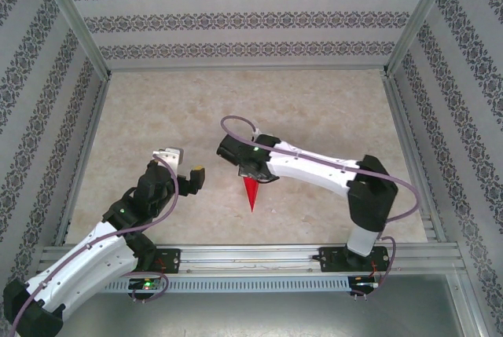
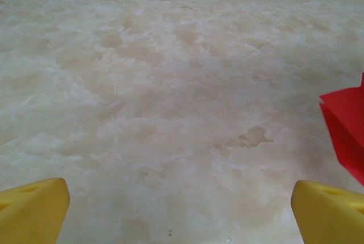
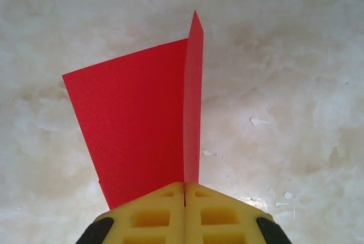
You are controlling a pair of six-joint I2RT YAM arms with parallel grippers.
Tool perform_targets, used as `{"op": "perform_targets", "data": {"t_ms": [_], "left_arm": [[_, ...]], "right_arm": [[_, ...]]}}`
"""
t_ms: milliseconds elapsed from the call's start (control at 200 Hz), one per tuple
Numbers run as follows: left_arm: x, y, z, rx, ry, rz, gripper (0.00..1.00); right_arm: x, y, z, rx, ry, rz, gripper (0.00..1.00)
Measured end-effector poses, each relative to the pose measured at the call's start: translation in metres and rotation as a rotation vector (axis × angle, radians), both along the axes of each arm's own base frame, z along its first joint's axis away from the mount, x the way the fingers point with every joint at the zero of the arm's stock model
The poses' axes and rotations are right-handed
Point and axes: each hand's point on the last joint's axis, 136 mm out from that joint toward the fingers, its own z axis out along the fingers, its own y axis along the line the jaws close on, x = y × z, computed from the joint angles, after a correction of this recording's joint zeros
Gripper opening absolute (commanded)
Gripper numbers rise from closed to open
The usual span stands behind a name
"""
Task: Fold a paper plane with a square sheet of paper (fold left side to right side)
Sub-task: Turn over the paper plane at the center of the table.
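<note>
The paper plane [image 3: 142, 119] was pinched at the middle of the desk [image 1: 330, 109] by the fully closed right hand [image 3: 185, 194]; the left hand [image 1: 185, 167] was spread wide, empty. Thin folds could be crushed or sprung if dragged.

the paper plane [image 3: 142, 119] is thin red paper, matt and smooth, faces unmarked, with one sharp crease. my right gripper [image 3: 185, 190] has yellow fingers [image 3: 153, 218] of matt moulded material with square recesses; plastic or rubber, i cannot tell. my left gripper [image 2: 181, 213] shows the same yellow matt finish. the table [image 1: 330, 109] is a smooth beige marbled top with a faint sheen. the frame rails [image 1: 78, 27] are bare pale metal.
</note>
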Motion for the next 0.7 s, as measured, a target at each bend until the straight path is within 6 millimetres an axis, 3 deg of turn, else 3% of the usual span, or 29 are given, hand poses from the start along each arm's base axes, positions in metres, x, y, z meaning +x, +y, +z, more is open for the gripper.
{"op": "perform_targets", "data": {"t_ms": [145, 300, 490, 699], "left_arm": [[0.002, -0.002, 0.015, -0.042, -0.018, -0.001, 1.00], [0.007, -0.006, 0.023, -0.078, -0.013, -0.006, 1.00], [0.015, -0.010, 0.024, -0.105, 0.025, -0.017, 1.00], [0.031, -0.014, 0.042, -0.160, 0.048, -0.044, 1.00]], "right_arm": [[0.006, -0.004, 0.018, 0.079, -0.091, 0.072, 0.00], [0.019, -0.014, 0.025, 0.172, -0.164, 0.119, 0.00], [0.030, -0.028, 0.021, 0.354, -0.237, 0.153, 0.00], [0.042, -0.035, 0.007, 0.582, -0.273, 0.154, 0.00]]}}
